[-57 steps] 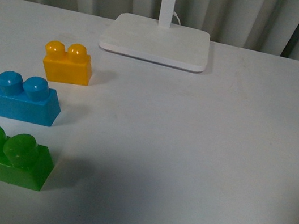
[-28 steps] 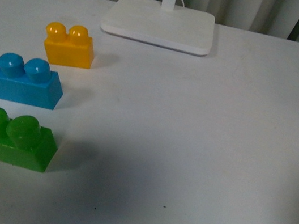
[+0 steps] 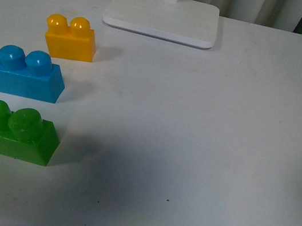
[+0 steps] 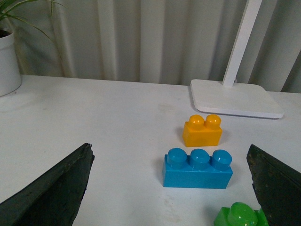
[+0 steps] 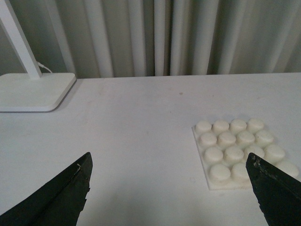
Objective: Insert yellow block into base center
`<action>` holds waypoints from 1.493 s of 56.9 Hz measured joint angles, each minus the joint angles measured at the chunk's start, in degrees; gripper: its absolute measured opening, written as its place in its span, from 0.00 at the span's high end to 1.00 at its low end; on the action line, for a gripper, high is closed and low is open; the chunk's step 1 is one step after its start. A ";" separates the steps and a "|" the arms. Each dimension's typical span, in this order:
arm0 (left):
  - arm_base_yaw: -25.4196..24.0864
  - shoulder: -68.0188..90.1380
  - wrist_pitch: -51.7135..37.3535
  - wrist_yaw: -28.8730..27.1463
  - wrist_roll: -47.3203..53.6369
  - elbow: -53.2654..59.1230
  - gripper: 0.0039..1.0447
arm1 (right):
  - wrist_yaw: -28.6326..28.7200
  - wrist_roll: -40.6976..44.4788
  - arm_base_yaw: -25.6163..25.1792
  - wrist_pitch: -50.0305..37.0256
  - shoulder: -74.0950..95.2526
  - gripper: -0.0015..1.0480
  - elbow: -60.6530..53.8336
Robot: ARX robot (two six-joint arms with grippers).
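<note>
The yellow block (image 3: 70, 38) stands upright on the white table at the far left, its two studs up; it also shows in the left wrist view (image 4: 202, 131). The base (image 5: 242, 151), a white studded plate, lies flat on the table in the right wrist view only, out of the front view. My left gripper (image 4: 171, 188) is open and empty, its dark fingers (image 4: 51, 193) wide apart, short of the blue brick. My right gripper (image 5: 171, 193) is open and empty, above the table beside the base. Neither gripper shows in the front view.
A blue three-stud brick (image 3: 19, 71) and a green two-stud brick (image 3: 15, 132) stand in a row nearer than the yellow block. A white lamp foot (image 3: 162, 16) with a pole stands at the back. A white plant pot (image 4: 8, 61) shows in the left wrist view.
In the front view the whole scene has slid upward a little: the bricks and lamp foot sit higher in the picture. No brick has moved on the table.
</note>
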State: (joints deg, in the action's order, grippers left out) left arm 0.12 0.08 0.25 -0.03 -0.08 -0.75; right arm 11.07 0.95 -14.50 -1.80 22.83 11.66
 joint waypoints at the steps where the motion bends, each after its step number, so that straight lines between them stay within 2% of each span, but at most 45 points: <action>1: 0.00 0.00 0.00 0.00 0.00 0.00 0.06 | 0.33 0.09 -0.63 -0.02 1.27 0.09 0.70; 7: 0.00 0.00 0.00 0.00 0.00 0.00 0.06 | 4.94 2.40 -6.10 -0.96 16.09 0.09 7.74; 14: 0.00 0.00 0.00 0.00 0.00 0.00 0.06 | 5.77 7.48 -9.55 -0.96 32.44 0.09 15.28; 24: 0.00 0.00 0.00 0.00 0.00 0.00 0.06 | 5.92 12.76 -12.26 2.99 53.40 0.09 27.76; 33: 0.00 0.00 0.00 0.00 0.00 0.00 0.06 | 4.98 15.56 -12.92 4.94 63.30 0.09 35.28; 52: 0.00 0.00 0.00 0.00 0.00 0.00 0.06 | 1.64 18.21 -14.29 4.90 75.95 0.09 43.21; 74: 0.00 0.00 0.00 0.00 0.00 0.00 0.06 | 3.93 19.10 -16.70 7.85 78.66 0.09 45.35; 85: 0.00 0.00 0.00 0.00 0.00 0.00 0.06 | 4.92 22.27 -17.75 9.70 78.88 0.09 45.35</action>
State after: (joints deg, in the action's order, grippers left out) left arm 0.12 0.08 0.25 -0.03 -0.08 -0.75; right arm 15.99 23.22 -32.25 7.90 101.71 57.01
